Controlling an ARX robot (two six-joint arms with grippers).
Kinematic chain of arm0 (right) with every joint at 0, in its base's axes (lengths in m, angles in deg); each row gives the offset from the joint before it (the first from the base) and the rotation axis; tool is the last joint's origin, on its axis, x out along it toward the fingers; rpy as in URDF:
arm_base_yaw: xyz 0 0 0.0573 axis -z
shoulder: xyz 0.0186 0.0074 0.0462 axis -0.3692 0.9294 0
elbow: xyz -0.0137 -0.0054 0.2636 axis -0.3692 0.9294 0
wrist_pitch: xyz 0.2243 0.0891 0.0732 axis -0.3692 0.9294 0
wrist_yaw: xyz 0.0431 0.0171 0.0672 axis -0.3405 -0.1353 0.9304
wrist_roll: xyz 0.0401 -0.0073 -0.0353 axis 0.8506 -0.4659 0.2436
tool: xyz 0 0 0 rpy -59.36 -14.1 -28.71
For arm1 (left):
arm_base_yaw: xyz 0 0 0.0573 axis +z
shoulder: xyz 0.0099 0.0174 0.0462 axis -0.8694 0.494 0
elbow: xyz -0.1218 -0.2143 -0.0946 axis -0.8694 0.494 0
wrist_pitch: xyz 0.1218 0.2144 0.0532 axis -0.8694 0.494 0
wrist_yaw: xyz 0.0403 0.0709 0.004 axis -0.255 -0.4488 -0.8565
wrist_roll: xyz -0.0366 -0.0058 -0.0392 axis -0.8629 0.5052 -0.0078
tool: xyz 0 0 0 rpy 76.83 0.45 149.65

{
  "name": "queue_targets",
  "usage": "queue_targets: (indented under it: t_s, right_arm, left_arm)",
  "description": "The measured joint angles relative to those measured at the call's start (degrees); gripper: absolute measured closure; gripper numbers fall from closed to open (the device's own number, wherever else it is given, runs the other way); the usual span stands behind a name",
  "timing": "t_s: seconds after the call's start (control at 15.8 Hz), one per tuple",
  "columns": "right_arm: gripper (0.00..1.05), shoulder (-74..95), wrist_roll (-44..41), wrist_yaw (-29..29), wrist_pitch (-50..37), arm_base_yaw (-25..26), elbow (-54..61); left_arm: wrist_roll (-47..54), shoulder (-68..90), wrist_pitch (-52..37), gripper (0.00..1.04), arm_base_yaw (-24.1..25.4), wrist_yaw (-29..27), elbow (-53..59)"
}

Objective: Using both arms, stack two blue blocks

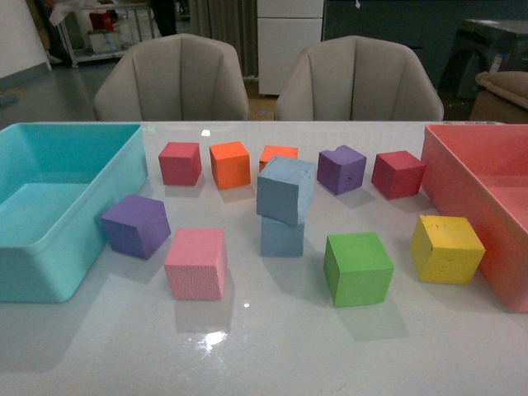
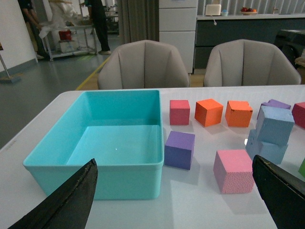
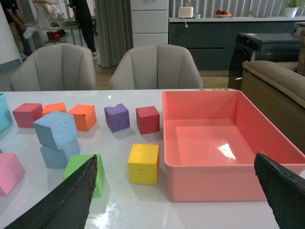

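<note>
1. Two pale blue foam blocks sit stacked near the middle of a glossy white table. The lower blue block rests flat on the table; the upper blue block sits on top of it, twisted and tilted so it overhangs the lower one. Both have matte, faintly speckled faces.
2. Neither arm touches the stack. In the left wrist view, the left gripper shows two black fingers spread wide apart with nothing between them. In the right wrist view, the right gripper is likewise spread wide and holds nothing.
3. Other foam cubes ring the stack. Behind it lies a row: a red block, an orange block, a second orange block partly hidden by the stack, a tilted purple block and a dark red block.
4. In front sit another purple block, a pink block with a grainy face, a green block and a yellow block with small pits.
5. A smooth teal plastic bin stands at the left edge and a pink-red plastic bin at the right, just beside the yellow block.
6. Two grey padded chairs stand behind the table.
</note>
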Motion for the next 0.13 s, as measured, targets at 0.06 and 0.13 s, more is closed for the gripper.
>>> queue_targets:
  t_s: [0.06, 0.13]
  right_arm:
    - [0.06, 0.0, 0.0, 0.0, 0.0, 0.0, 0.0]
    - [0.06, 0.0, 0.0, 0.0, 0.0, 0.0, 0.0]
  left_arm:
    - [0.0, 0.0, 0.0, 0.07, 0.0, 0.0, 0.0]
    - [0.0, 0.0, 0.0, 0.07, 0.0, 0.0, 0.0]
